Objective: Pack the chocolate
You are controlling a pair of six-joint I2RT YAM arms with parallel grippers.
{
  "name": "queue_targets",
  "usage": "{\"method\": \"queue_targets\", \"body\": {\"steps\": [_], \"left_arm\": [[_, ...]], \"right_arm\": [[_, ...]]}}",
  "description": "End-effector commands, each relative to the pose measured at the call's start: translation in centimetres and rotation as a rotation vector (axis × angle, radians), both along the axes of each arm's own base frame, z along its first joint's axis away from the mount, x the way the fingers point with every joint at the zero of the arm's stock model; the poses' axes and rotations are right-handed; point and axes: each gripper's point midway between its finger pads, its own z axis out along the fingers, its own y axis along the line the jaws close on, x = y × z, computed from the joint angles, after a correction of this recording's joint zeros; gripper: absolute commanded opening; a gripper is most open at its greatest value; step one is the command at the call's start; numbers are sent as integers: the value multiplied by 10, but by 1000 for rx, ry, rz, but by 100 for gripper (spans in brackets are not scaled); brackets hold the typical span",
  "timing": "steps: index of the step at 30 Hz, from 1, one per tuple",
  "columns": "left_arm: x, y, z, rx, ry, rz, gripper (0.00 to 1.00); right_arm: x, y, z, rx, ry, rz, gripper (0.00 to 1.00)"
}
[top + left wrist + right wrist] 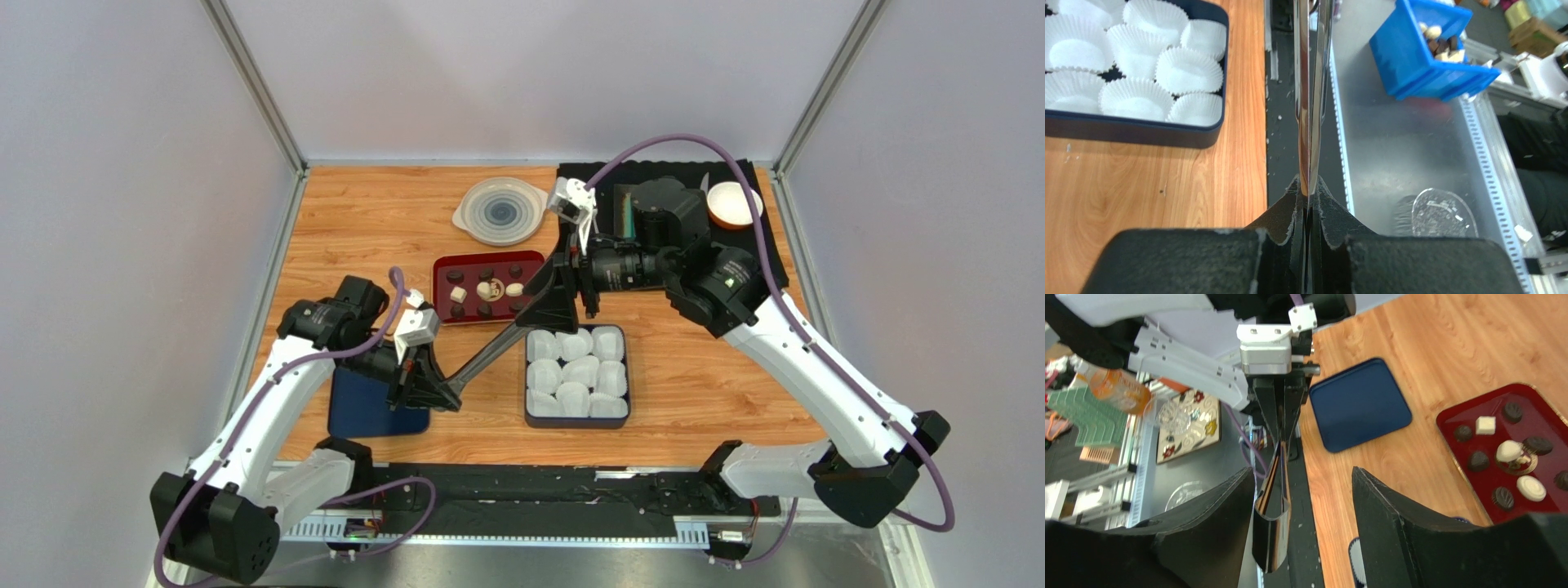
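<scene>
Saw the left pincer (1308,199) closed tight on shiny metal tongs (1309,92). Saw the right pincer (1303,473) wide open, one finger at each side of the looped end of the tongs, gripping nothing. Found the chocolate (1478,460) lying in a red tray (1447,425) on the bench (1425,349).

A dark blue lid (368,413) lies flat on the tabletop (368,233); at the back sit a clear round dish (501,210) and, on a black mat (675,167), an orange-rimmed bowl (734,205).
</scene>
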Motion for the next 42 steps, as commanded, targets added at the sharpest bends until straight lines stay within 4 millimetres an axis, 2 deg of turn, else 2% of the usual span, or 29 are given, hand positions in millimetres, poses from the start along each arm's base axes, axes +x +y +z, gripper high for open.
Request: {"method": "queue_targets", "body": {"steps": [1, 4, 7, 10, 12, 13, 16, 17, 19, 26, 42], "left_arm": [[-24, 14, -3, 75, -38, -40, 3], [-24, 16, -6, 95, -48, -40, 1], [-21, 16, -5, 99, -58, -42, 1], [-19, 15, -4, 96, -56, -43, 1], [-18, 14, -2, 91, -56, -42, 0], [-17, 13, 0, 87, -48, -40, 0], [-17, 11, 5, 71, -44, -37, 0], [-16, 11, 7, 65, -47, -36, 0], [-14, 10, 10, 59, -50, -33, 0], [-15, 8, 15, 45, -51, -30, 0], [-14, 6, 19, 23, -37, -29, 0]], "right_arm": [[-29, -18, -18, -116, 7, 145, 63], [-34, -18, -27, -132, 38, 167, 63], [-42, -15, -45, -180, 85, 201, 63], [-45, -8, -52, -194, 96, 211, 61], [-45, -3, -45, -171, 64, 200, 57], [-45, -2, -48, -168, 58, 187, 56], [-38, 2, -33, -84, -7, 119, 54], [-34, 5, -37, -61, -11, 97, 54], [-31, 4, -34, -30, -29, 68, 52], [-18, 9, -31, 26, -44, -9, 39], [-28, 29, -19, 129, -14, 51, 33]]}}
